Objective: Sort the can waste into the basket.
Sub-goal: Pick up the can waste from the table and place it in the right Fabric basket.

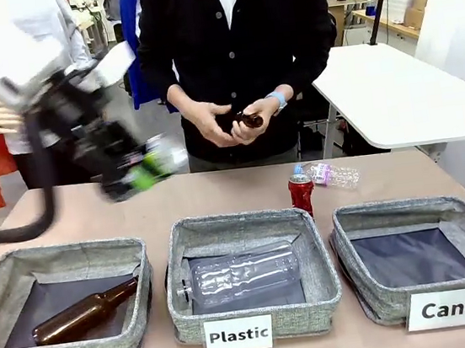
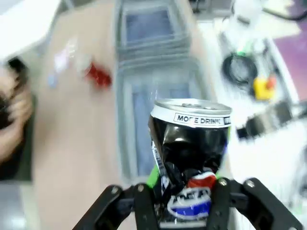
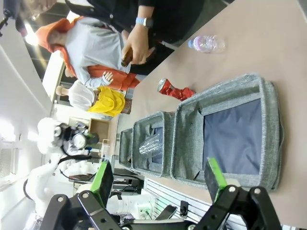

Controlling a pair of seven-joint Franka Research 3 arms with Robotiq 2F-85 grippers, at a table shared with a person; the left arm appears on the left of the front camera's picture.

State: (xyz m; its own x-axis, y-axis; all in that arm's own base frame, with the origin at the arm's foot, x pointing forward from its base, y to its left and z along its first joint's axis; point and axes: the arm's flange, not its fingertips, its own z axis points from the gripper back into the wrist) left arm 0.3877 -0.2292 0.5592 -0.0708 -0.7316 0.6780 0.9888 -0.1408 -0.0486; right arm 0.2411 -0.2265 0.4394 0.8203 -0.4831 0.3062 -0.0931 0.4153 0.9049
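The left gripper (image 1: pixel 135 176) is held raised above the tan table (image 1: pixel 218 194) and is closed on a dented dark blue-black metal drink can (image 2: pixel 189 143). The can is clamped low on its body between the black fingers (image 2: pixel 145 209), with its silver end pointing away from the gripper. A red dented metal drink can (image 1: pixel 302 191) is seen standing upright on the table, well apart from this gripper and lower than it. A small clear plastic bottle (image 1: pixel 332 174) lies just beside the red can. The grey fabric rectangular basket labelled "Can" (image 1: pixel 376 305) is set farther off still, on the side away from the left gripper, and nothing is seen on its dark lining. The right gripper (image 3: pixel 159 179) is spread wide with nothing between its green pads. The same basket lies just ahead of its fingertips and the red can stands beyond the basket's far wall. A brown glass bottle (image 1: pixel 247 120) is held in a person's hands (image 1: pixel 230 122) across the table.
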